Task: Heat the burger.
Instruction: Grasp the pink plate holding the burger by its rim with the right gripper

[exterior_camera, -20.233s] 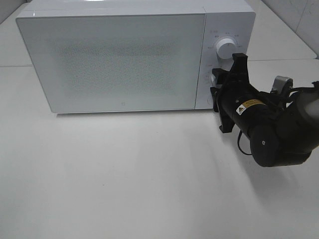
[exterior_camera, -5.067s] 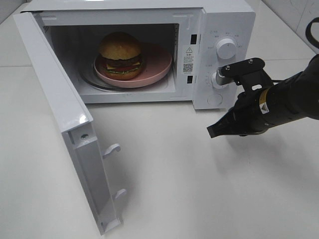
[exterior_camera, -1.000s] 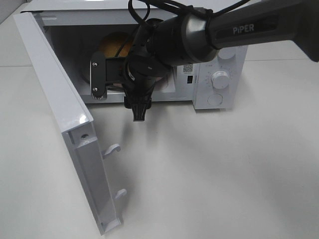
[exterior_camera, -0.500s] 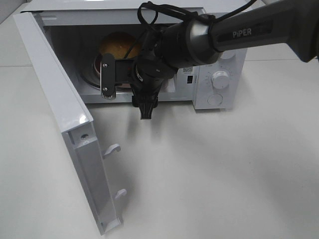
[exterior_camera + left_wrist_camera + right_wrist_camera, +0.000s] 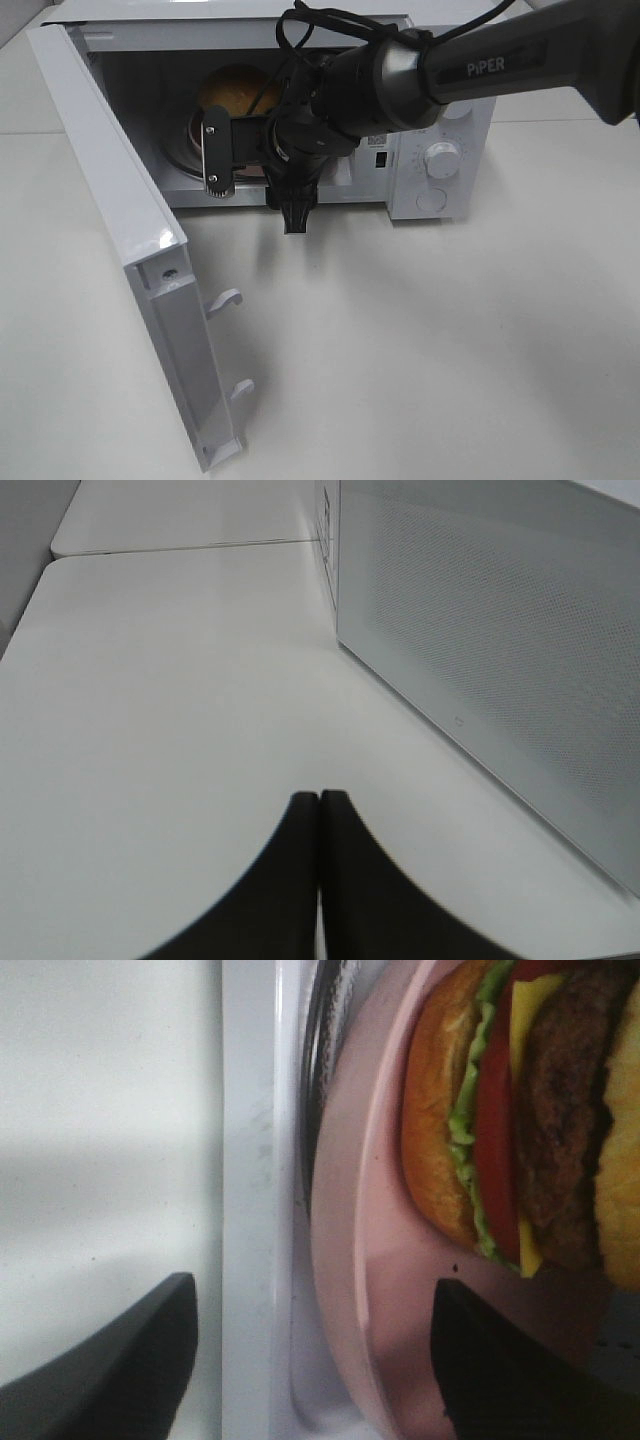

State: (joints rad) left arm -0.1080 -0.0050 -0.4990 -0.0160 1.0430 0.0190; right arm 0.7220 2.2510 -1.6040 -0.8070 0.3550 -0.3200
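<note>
The burger [image 5: 233,90] sits on a pink plate [image 5: 191,134] inside the open microwave [image 5: 440,110]; my right arm hides most of it. In the right wrist view the burger [image 5: 520,1120] shows bun, lettuce, tomato, cheese and patty on the plate [image 5: 390,1260]. My right gripper [image 5: 256,185] is open at the front of the cavity. In the right wrist view [image 5: 315,1295] one finger is over the table outside the sill and the other over the plate's rim, holding nothing. My left gripper [image 5: 320,802] is shut and empty, well above the table beside the door's outer face.
The microwave door [image 5: 120,230] stands swung out to the left, with two latch hooks [image 5: 226,300] on its edge. Its perforated outer face [image 5: 500,650] fills the right of the left wrist view. A control knob [image 5: 440,157] is on the right panel. White table [image 5: 420,350] lies in front.
My right gripper has shifted slightly to the right along the microwave's front opening over the last second and is now almost still. It stays open. The burger and door have not moved.
</note>
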